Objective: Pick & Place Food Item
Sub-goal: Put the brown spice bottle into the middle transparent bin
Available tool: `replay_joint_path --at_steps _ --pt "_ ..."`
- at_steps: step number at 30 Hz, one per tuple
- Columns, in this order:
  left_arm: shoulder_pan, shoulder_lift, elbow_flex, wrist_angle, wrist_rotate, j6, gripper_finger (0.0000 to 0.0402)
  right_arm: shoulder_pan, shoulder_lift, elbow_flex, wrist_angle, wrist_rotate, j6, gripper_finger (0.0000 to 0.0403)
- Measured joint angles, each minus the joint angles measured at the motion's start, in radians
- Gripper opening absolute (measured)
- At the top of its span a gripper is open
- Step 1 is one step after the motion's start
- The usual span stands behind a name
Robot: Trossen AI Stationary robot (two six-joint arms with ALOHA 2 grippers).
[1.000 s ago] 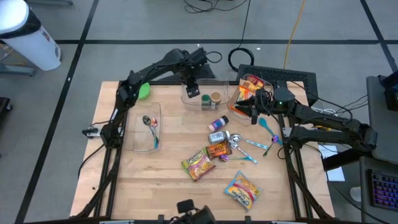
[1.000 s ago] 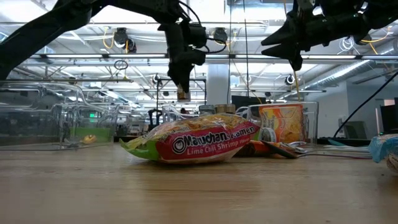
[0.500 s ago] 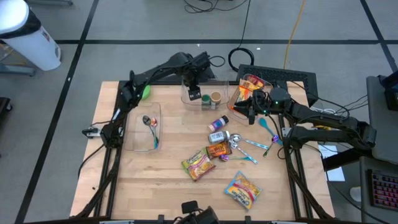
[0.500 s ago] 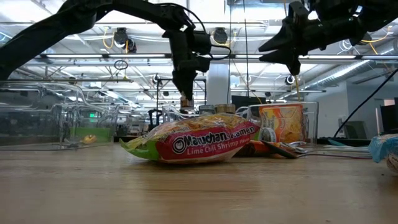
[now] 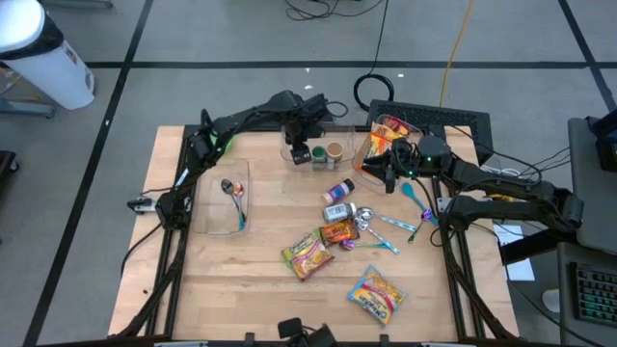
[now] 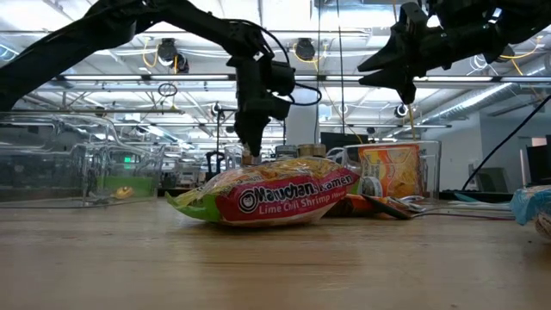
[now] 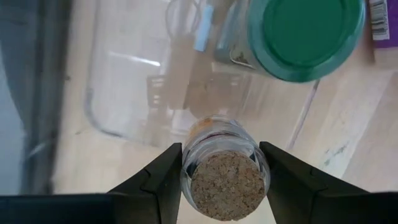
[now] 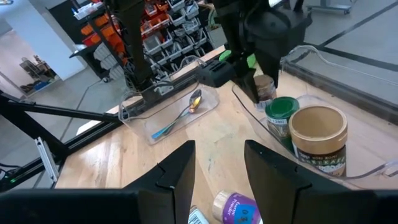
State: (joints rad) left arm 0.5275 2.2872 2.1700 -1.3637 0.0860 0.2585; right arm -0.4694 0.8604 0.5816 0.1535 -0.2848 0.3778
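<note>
Cork-topped little jar (image 7: 224, 173) was squeezed in the left gripper (image 7: 220, 163) over the clear bin (image 5: 339, 132), so letting go seemed next, while the right gripper (image 8: 219, 163) waited nearby, open and empty.

Low view: ramen packet (image 6: 274, 196) blocks the base of the cork-stoppered jar (image 6: 250, 158), so whether it touches the bin floor can't be told. Left wrist view: green-lidded jar (image 7: 305, 36) cut off at the frame edge, label unreadable. Right wrist view: purple-labelled bottle (image 8: 235, 208) cropped at the frame edge.
</note>
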Motion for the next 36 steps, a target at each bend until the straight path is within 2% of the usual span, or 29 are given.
replay_joint_path --at_steps 18,36 --pt "-0.028 -0.001 -0.121 0.14 -0.011 -0.061 0.0184 0.0 0.0 0.0 -0.001 0.003 0.003 0.013" --pt "-0.029 -0.001 -0.124 0.196 -0.035 -0.068 0.0184 0.0 0.0 0.0 -0.001 0.026 0.022 0.013"
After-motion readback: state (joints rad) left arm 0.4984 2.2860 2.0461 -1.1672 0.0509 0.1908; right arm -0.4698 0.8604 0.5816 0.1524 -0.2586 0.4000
